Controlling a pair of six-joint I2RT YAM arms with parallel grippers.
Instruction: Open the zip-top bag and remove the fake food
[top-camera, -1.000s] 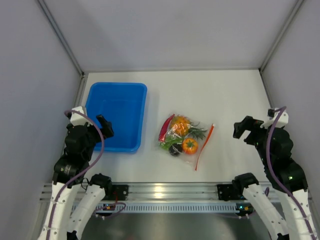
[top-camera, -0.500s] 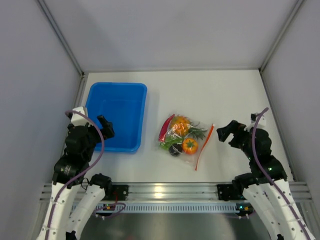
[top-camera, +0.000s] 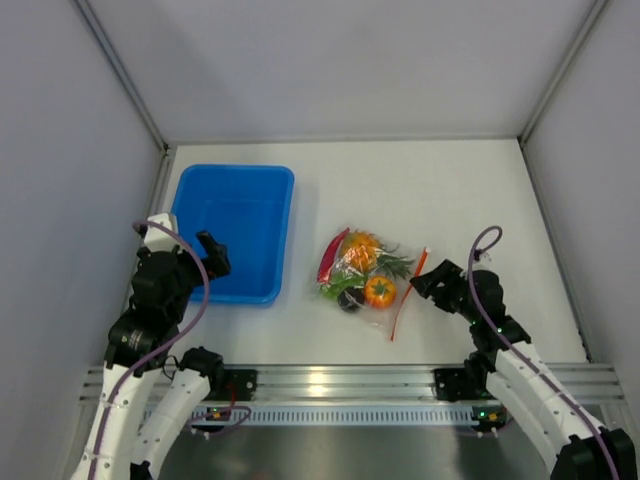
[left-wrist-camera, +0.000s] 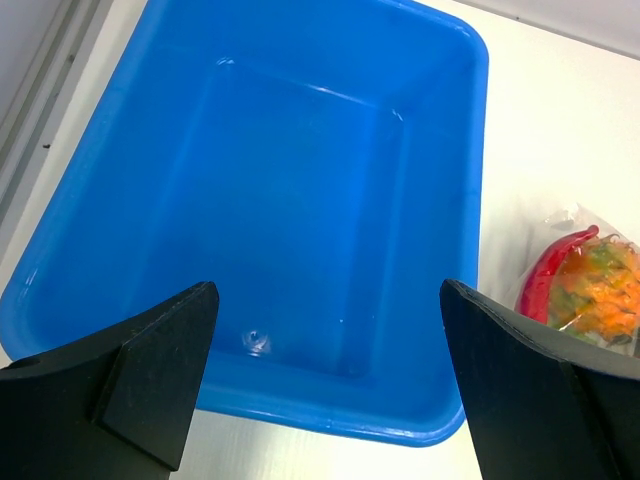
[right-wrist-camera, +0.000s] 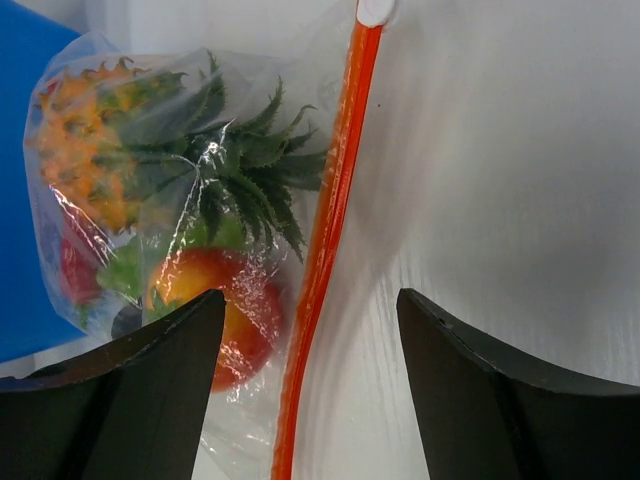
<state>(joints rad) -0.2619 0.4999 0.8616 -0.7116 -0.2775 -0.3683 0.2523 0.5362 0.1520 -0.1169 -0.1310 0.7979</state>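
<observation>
Zip-top bag (top-camera: 368, 275) is lying flat on the white table (top-camera: 450, 190), roughly in the middle, just to the right of the blue tray (top-camera: 232, 190) but not touching it. It looks zipped up as far as I can tell, with the fake food (top-camera: 362, 270) all inside: a red chili (top-camera: 331, 256) along the left edge, an orange tomato piece (top-camera: 379, 291) toward the near side, some green leafy bits and a dark piece underneath. The orange-red zip strip (top-camera: 408, 280) runs down the bag's right edge, and from the right wrist cam there's a little white slider (right-wrist-camera: 375, 10) at its far end.

The right gripper (top-camera: 425, 283) is right beside that zip edge, jaws spread apart and holding nothing. In the wrist view the two fingers sit on either side of the strip (right-wrist-camera: 325, 230), with the tomato (right-wrist-camera: 235, 310) near the left finger. Can't tell whether the fingers touch the plastic or hang just above it.

The left gripper (top-camera: 212, 252) is over the near part of the tray, well apart from the bag. Its jaws are wide apart too, nothing between them, and its wrist cam mostly shows the tray floor (left-wrist-camera: 300, 200) with the chili end of the bag (left-wrist-camera: 580, 280) peeking in at the right
</observation>
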